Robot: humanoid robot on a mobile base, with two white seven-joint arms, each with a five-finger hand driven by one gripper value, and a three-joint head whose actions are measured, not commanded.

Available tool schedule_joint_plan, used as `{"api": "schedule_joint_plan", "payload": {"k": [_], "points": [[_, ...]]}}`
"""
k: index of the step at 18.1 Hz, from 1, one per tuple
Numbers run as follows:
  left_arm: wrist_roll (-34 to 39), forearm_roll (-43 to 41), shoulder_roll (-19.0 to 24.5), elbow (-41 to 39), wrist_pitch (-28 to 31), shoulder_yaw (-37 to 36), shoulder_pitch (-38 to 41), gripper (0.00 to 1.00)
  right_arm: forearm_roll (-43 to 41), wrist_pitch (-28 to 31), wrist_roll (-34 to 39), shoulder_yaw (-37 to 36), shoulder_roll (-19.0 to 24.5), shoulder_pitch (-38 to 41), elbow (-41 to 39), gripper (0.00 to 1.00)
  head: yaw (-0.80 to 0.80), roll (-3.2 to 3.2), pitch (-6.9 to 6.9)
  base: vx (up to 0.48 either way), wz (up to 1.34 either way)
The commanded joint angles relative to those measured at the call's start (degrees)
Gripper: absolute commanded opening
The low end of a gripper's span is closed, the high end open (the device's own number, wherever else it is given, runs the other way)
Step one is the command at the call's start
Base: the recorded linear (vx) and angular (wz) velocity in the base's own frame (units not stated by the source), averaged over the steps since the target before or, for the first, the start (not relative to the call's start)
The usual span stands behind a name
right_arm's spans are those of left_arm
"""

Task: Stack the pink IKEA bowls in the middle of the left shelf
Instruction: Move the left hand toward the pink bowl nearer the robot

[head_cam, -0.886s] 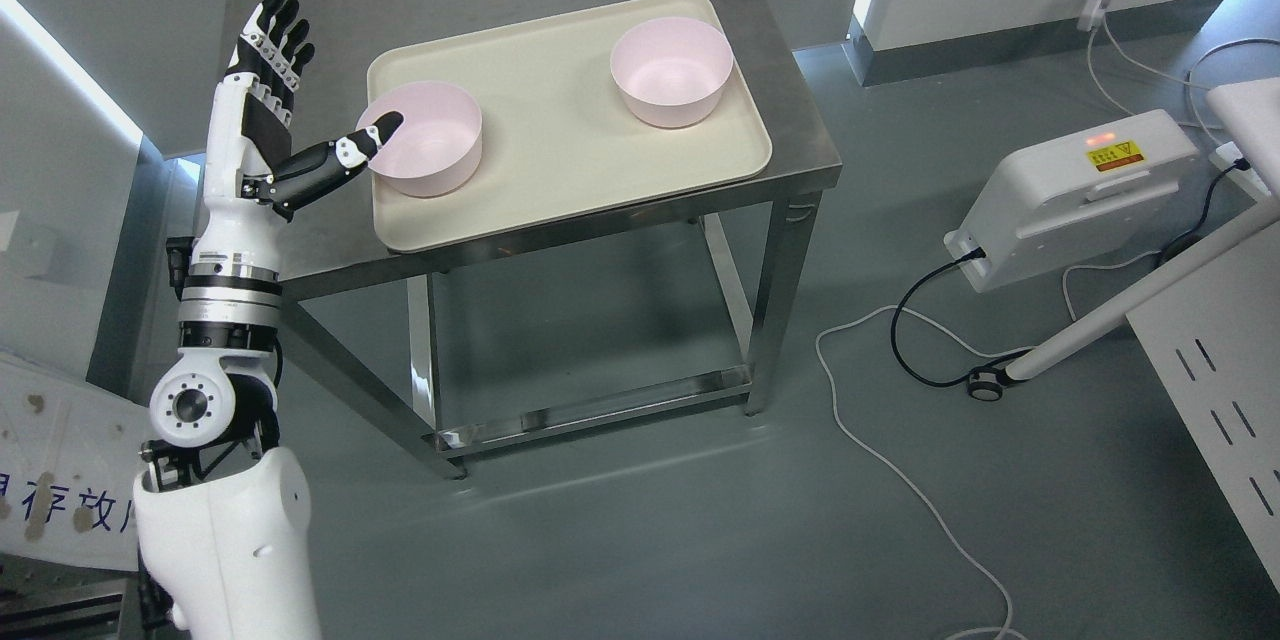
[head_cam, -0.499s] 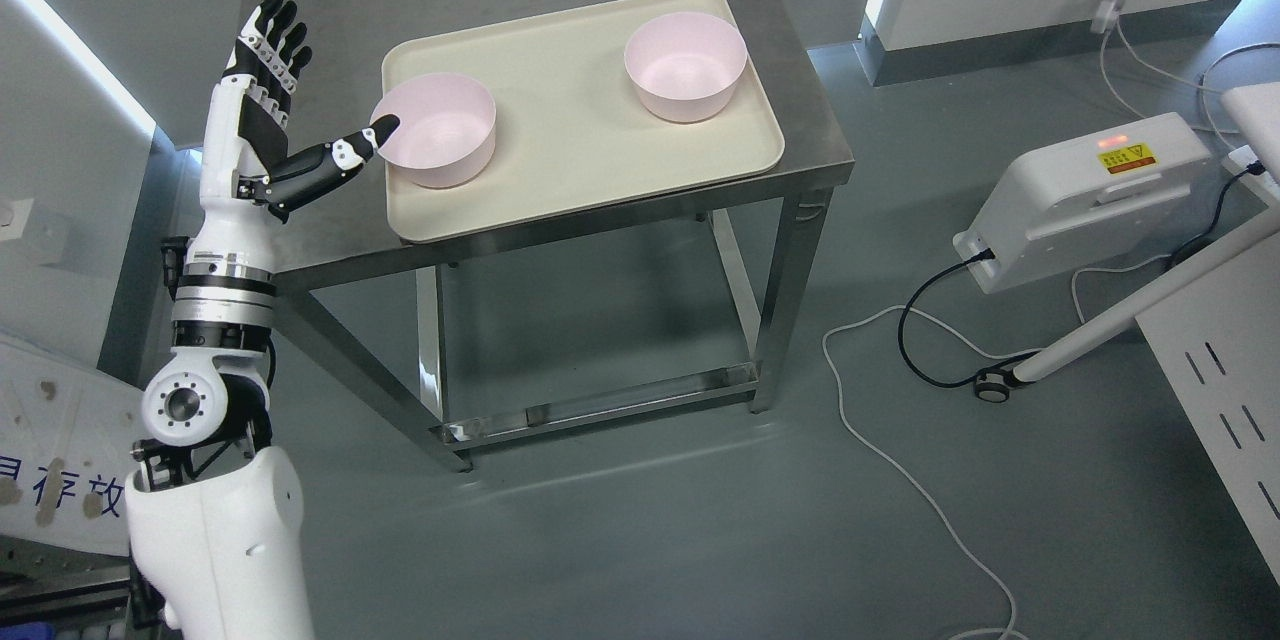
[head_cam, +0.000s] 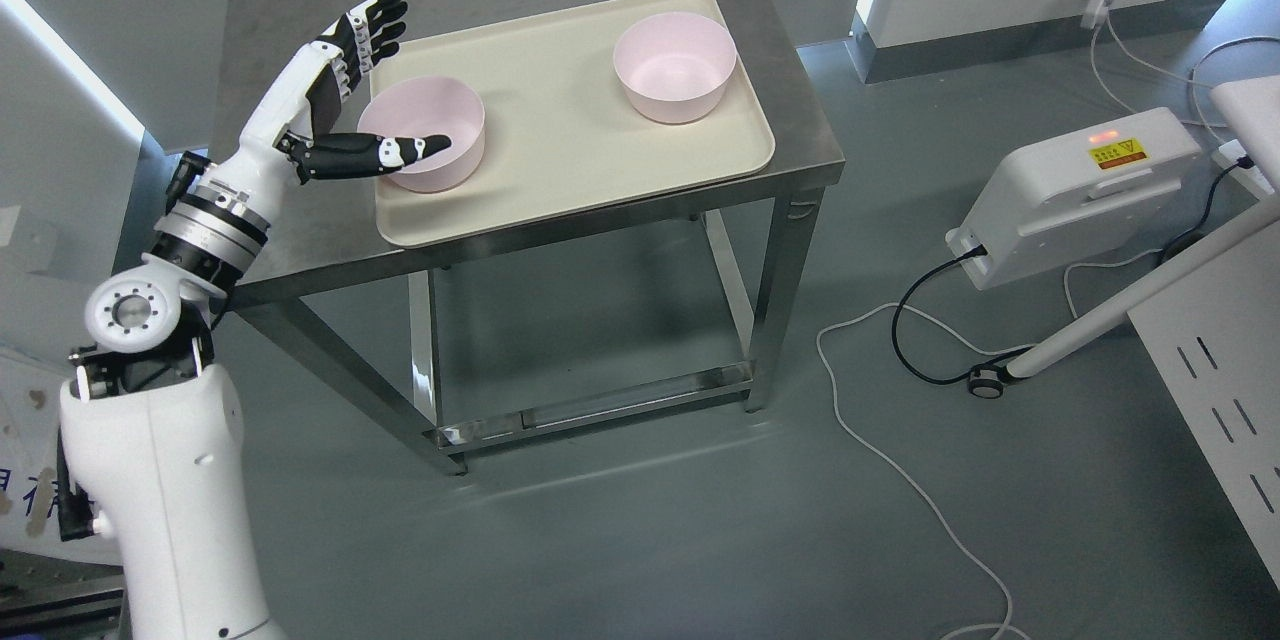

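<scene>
Two pink bowls stand on a cream tray (head_cam: 560, 160) on a steel table. The near-left bowl (head_cam: 425, 125) is at the tray's left side; the other bowl (head_cam: 675, 68) is at the tray's far right. My left hand (head_cam: 385, 85) is open around the left bowl: the thumb lies across its near rim and the fingers (head_cam: 375, 25) stretch past its far left side. The hand is spread and not closed on the bowl. The right arm is out of view.
The steel table (head_cam: 300, 40) has bare top to the left and behind the tray. On the floor to the right are a white box unit (head_cam: 1080, 190), cables (head_cam: 900, 460) and a white stand leg (head_cam: 1120, 310). A white perforated panel (head_cam: 1220, 390) is at the right edge.
My left arm swung right and forward; the hand went from upright left of the bowl to spread around the left bowl, thumb now across its near rim. The camera shifted slightly.
</scene>
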Motion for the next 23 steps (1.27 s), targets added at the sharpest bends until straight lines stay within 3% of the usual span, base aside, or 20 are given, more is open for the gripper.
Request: {"api": "schedule_joint_plan", "payload": {"k": [1,4,9,13,16,21,23], "points": [[0.53,-5.98,5.54,15.27,2.36,-1.59,-10.15,1.00,0.00,0.05,-0.01,0.00,-1.00,0.00,0.00,1.00,0.00,0.00,0.00,0.000,0.00],[1.24,-5.98,5.28,16.05,6.21,-2.55,-10.25,1.00,0.00,0.05,-0.01,0.00,-1.00,0.00,0.00,1.00,0.00,0.00,0.00,0.011,-0.03],[1.06,-6.60,5.18,20.45,6.41,-6.86,-10.25,0.91,0.00,0.05,-0.01,0.00,-1.00,0.00,0.00,1.00,0.00,0.00,0.00,0.020,0.00],[1.06,-8.53,5.10,21.51,6.41,-12.66,-10.51,0.90,0.00,0.05,-0.01,0.00,-1.00,0.00,0.00,1.00,0.00,0.00,0.00,0.001,0.01],[1.06,-8.62,4.66,22.21,6.23,-14.51,-11.39,0.79,0.00,0.05,-0.01,0.00,-1.00,0.09,0.00,1.00,0.00,0.00,0.00,0.002,0.01],[1.50,-15.64,5.54,27.75,-3.95,-14.25,-12.53,0.64,0.00,0.05,-0.01,0.00,-1.00,0.00,0.00,1.00,0.00,0.00,0.00,0.062,0.09],[0.98,-15.74,5.89,27.58,-4.49,-14.25,-12.62,0.59,0.00,0.05,-0.01,0.00,-1.00,0.00,0.00,1.00,0.00,0.00,0.00,0.122,0.00]]}}
